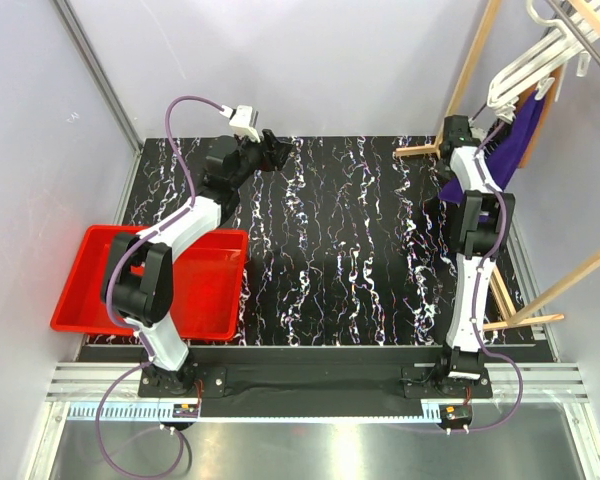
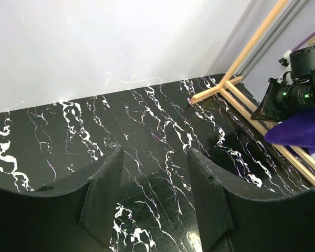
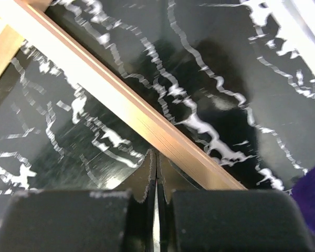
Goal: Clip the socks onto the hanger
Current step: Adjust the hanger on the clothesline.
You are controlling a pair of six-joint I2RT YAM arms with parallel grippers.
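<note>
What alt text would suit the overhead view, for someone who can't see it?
Two robot arms reach over a black marbled table. A red bin sits by the left arm; the right gripper nears a purple cloth and wooden rack, a white hanger at top right.

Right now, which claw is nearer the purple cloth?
Right. The right claw sits just beside the purple cloth; the left claw is far off across the table.

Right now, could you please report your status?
Left gripper open, empty. Right gripper shut over wooden rack beam. Purple sock in view; hanger far right, by it.
</note>
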